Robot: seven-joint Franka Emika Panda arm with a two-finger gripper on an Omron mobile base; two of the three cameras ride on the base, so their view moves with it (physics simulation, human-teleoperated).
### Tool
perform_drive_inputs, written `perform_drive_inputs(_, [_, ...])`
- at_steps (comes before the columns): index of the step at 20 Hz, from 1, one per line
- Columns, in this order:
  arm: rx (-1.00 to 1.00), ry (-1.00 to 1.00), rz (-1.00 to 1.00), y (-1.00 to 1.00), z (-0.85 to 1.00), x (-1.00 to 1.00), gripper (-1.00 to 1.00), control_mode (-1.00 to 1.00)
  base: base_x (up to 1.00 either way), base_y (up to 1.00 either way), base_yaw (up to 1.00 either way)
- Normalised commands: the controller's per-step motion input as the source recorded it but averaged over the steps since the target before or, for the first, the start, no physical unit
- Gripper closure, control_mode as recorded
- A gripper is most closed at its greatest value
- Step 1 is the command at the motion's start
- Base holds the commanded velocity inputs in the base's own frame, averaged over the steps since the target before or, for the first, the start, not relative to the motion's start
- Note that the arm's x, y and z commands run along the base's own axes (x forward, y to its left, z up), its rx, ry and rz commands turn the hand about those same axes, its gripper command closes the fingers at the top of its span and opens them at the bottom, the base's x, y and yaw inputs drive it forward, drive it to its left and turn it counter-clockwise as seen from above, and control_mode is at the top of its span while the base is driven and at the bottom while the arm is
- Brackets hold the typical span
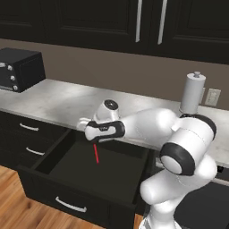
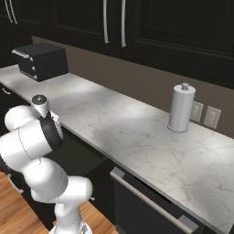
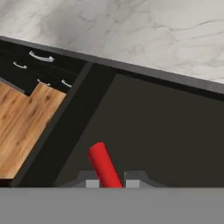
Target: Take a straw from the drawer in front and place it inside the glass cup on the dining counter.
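A white robot arm reaches over an open drawer (image 1: 67, 174) in a dark-cabinet kitchen, its gripper (image 1: 94, 144) clenched on a red straw (image 1: 96, 154) that hangs from the fingers into the drawer's dark hollow. The left base view alone gives the whole picture: hand above the cavity, the straw's lower end not visibly touching the drawer's floor, silver bar handle on the black front panel below and nearer the camera. From the hand view, the straw (image 3: 104, 165) rises as a thick red rod pinched between the two fingertips (image 3: 92, 183), with the drawer's flat dark floor (image 3: 166, 131) spreading ahead of it and the side wall slanting off to one side, wood flooring beyond that. The right base view hides hand and straw behind the arm's own bulk but shows the marble worktop (image 2: 137, 132) running far to the gripper's right, bearing a paper-towel roll (image 2: 181, 108) and, back on its left, a black toaster oven (image 2: 41, 61). Open air surrounds the hand above the drawer; the worktop's front edge lies just behind it.
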Motion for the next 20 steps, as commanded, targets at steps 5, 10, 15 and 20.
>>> perform_drive_inputs(5, [0.00, -0.09, 0.00, -0.23, 1.00, -0.23, 1.00, -1.00, 0.00, 0.00, 0.00])
perform_drive_inputs(10, [-0.01, -0.08, 0.00, -0.48, 0.98, -0.25, 1.00, -1.00, 0.00, 0.00, 0.00])
perform_drive_inputs(15, [-0.01, -0.10, 0.00, -0.67, 0.51, -0.01, 1.00, -1.00, 0.00, 0.00, 0.00])
perform_drive_inputs(20, [0.00, -0.03, 0.00, -0.45, 0.08, -0.01, 1.00, -1.00, 0.00, 0.00, 0.00])
